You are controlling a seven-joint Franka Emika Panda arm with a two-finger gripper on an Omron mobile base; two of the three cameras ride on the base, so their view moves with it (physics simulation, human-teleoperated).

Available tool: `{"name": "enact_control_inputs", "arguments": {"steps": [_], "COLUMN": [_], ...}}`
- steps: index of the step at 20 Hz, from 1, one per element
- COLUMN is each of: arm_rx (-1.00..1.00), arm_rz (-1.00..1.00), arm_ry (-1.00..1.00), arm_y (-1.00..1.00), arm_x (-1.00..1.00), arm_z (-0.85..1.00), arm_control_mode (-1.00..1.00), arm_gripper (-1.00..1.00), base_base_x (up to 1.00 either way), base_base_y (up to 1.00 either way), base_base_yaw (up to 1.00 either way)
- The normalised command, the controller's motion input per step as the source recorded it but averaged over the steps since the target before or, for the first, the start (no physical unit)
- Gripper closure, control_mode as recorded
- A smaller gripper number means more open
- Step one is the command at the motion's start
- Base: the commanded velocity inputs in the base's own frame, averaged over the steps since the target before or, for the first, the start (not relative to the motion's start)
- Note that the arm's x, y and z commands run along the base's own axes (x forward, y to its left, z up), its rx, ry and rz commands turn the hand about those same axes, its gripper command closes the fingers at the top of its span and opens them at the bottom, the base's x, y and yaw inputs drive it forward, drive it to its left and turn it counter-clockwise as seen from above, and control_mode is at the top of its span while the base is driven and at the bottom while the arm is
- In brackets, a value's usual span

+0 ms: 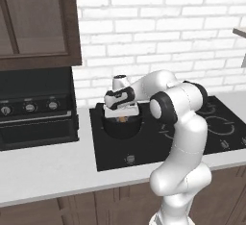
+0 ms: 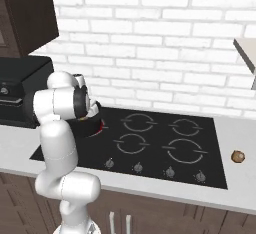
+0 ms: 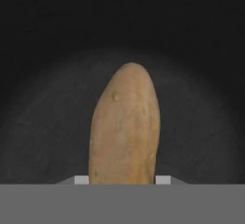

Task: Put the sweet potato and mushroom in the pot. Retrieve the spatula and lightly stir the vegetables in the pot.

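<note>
My gripper (image 1: 123,118) hangs just over the mouth of the black pot (image 1: 121,128) on the cooktop's back left burner, shut on the sweet potato (image 3: 125,127). In the hand view the orange-tan sweet potato stands long and upright between my fingers, with the pot's dark matte floor (image 3: 43,122) behind it. From the right base view my own arm hides most of the pot (image 2: 95,120). The mushroom (image 2: 238,156), a small brown ball, lies on the white counter right of the cooktop. The spatula is out of view.
The black cooktop (image 2: 155,143) has several burners and a row of knobs along its front. A black appliance (image 1: 33,111) sits on the counter to the left under a dark wood cabinet (image 1: 36,22). A shelf edge (image 2: 246,53) juts out at the right wall.
</note>
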Motion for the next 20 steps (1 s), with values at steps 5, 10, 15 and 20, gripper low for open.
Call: {"name": "enact_control_inputs", "arguments": {"steps": [5, 10, 15, 20], "arm_rx": [0.02, 0.03, 0.0, -0.01], "arm_rz": [0.0, 0.0, 0.0, 0.0], "arm_ry": [0.0, -0.02, -0.11, -0.1], "arm_y": [-0.01, -0.08, -0.05, 0.0], "arm_x": [0.0, 0.0, 0.0, 0.0], "arm_z": [0.0, 0.07, 0.37, 0.64], "arm_control_mode": [-1.0, -1.0, -1.0, -1.0], "arm_gripper": [-1.0, -1.0, -1.0, -1.0], "base_base_x": [0.0, 0.0, 0.0, 0.0], "base_base_y": [0.0, 0.0, 0.0, 0.0], "base_base_yaw": [0.0, 0.0, 0.0, 0.0]}}
